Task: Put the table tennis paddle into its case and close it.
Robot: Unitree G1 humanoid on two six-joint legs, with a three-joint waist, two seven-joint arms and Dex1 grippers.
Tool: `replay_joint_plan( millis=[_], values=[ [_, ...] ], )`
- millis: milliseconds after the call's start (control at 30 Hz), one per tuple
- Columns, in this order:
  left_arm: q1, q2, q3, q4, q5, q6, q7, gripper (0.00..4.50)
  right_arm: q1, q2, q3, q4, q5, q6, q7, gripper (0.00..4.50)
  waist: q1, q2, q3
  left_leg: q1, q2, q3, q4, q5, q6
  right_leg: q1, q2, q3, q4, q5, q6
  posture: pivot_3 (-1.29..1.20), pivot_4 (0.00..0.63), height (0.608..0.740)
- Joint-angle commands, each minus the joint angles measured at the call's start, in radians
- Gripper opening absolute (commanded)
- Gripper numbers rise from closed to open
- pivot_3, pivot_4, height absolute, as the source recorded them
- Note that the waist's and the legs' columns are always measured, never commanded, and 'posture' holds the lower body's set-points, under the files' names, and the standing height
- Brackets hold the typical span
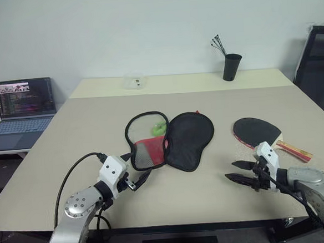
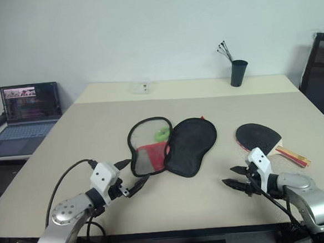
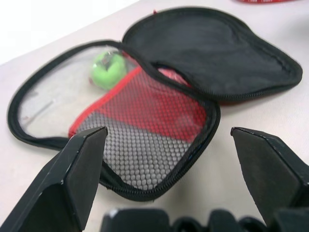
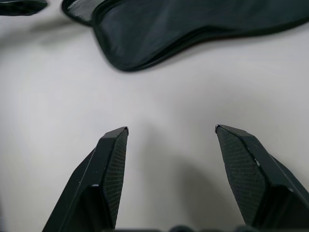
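Judging from the head views, nothing is packed yet: the case (image 1: 169,140) lies unzipped mid-table, the table tennis paddle (image 1: 258,133) apart toward the right edge. By the wrist views, left gripper (image 3: 169,140) and right gripper (image 4: 171,133) are spread, empty

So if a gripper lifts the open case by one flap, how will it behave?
The case would probably sag: it looks like thin fabric and mesh, lying flat. It seems light, so a push would likely slide it across the table. The green tag might swing.
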State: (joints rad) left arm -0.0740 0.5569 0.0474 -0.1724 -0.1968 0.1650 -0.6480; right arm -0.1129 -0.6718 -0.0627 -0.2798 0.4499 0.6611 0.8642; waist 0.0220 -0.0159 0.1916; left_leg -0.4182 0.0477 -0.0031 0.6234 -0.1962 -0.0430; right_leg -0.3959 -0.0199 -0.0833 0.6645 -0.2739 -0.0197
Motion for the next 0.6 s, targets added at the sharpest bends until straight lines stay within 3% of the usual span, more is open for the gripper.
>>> replay_joint_plan(
  millis=[33, 400, 600],
  values=[
    [-0.051, -0.011, -0.019, 0.033, 0.016, -0.029, -0.007, 4.5, 0.014, -0.041, -0.044, -0.042, 0.006, -0.001, -0.004, 3.14, 0.001, 0.0, 0.0, 0.0, 0.0, 0.001, 0.0, 0.0, 0.0, 0.0, 0.0, 0.001, 0.0, 0.0, 0.001, 0.0, 0.15, 0.74],
    [-0.184, -0.062, -0.04, 0.1, -0.051, -0.055, -0.098, 4.5, -0.054, -0.035, -0.119, -0.146, 0.119, 0.142, -0.093, 3.14, 0.001, -0.001, 0.0, 0.001, -0.001, 0.009, 0.001, 0.0, 0.001, -0.002, 0.001, 0.009, 0.0, 0.004, 0.006, 0.0, 0.15, 0.74],
    [-0.19, -0.013, 0.023, 0.081, -0.082, -0.032, -0.113, 4.5, -0.172, 0.058, -0.041, -0.081, 0.125, 0.185, -0.157, 3.14, -0.008, -0.001, 0.0, 0.001, 0.0, 0.012, 0.002, 0.0, 0.001, -0.006, 0.001, 0.014, 0.002, 0.004, 0.006, 0.0, 0.15, 0.74]
  ],
)
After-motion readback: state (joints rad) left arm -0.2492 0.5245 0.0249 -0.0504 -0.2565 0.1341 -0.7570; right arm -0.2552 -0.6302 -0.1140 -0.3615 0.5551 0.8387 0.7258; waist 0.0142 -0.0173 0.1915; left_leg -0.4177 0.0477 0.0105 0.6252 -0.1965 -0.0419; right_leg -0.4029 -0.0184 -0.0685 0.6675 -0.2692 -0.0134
